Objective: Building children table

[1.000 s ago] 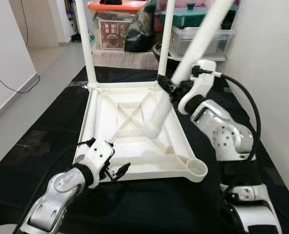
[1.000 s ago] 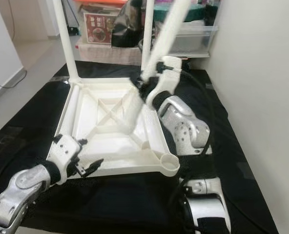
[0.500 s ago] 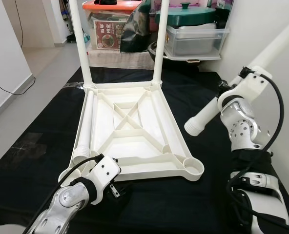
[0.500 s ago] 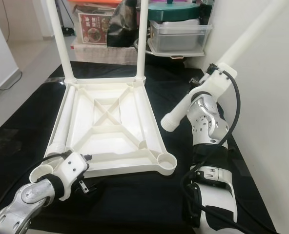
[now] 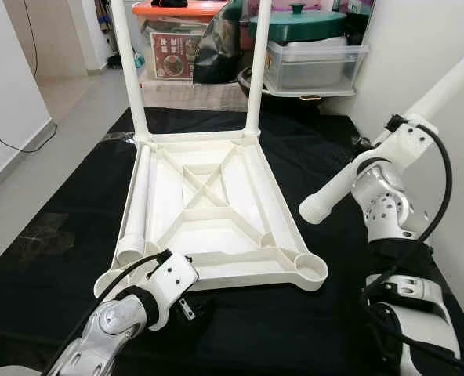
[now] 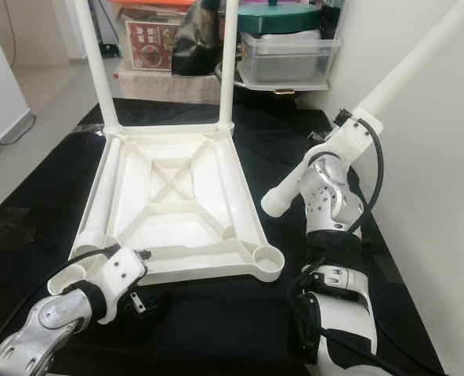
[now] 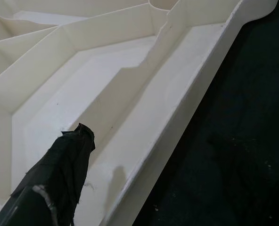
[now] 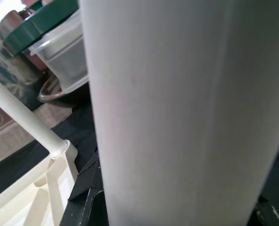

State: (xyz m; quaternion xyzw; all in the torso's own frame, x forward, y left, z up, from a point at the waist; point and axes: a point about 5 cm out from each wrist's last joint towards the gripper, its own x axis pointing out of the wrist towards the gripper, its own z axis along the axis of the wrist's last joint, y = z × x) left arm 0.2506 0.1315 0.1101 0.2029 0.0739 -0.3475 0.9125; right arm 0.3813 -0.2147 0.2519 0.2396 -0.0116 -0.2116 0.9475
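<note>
Tabletop (image 5: pixel 208 207), white and upside down, lies on the black mat (image 5: pixel 75 196) with two legs upright in its 12 o'clock corners. Right pincer (image 5: pixel 389 129), at 3 o'clock beside it, is clamped on a loose table leg (image 5: pixel 349 176), tilted. Left pincer (image 5: pixel 186 307) sits at the 6 o'clock rim; cannot tell its opening.
</note>
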